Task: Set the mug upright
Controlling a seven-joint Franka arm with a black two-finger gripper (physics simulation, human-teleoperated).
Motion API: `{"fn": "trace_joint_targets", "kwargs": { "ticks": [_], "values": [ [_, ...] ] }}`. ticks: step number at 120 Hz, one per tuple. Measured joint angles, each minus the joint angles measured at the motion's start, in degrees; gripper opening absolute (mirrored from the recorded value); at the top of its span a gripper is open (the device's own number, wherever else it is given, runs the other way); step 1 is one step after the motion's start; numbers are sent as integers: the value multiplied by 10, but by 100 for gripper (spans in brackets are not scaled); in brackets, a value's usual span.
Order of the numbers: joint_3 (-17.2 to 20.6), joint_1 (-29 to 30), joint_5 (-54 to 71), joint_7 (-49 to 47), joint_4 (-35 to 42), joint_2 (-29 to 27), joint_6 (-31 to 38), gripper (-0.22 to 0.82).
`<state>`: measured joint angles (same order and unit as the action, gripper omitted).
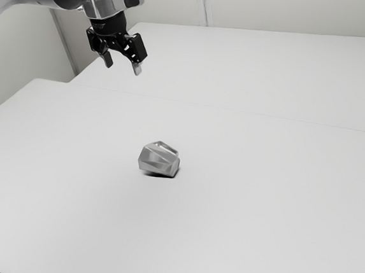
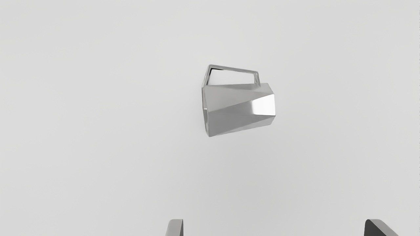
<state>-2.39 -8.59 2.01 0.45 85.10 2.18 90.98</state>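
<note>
The mug (image 1: pixel 159 159) lay on its side on the tabletop (image 1: pixel 173 238), so setting it upright was left to do, and my end effector (image 1: pixel 122 67) hung spread and empty above the tabletop.

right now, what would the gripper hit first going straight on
Probably the tabletop beside the mug, which looks off the line of the gripper; depth is unclear, so possibly the mug.
</note>
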Motion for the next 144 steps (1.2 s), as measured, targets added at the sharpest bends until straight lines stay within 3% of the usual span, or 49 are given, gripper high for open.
{"fn": "trace_joint_targets", "kwargs": {
  "ticks": [41,61,80,111,144],
  "values": [
    [-2,-5,-5,-1,5,-8,-4,60],
    [-14,-15,-12,-1,56,-38,-5,60],
    [-54,-34,-62,-4,89,-40,2,60],
    [-99,7,-162,7,171,-29,57,60],
    [-117,53,-256,110,219,11,132,60]
  ]
}}
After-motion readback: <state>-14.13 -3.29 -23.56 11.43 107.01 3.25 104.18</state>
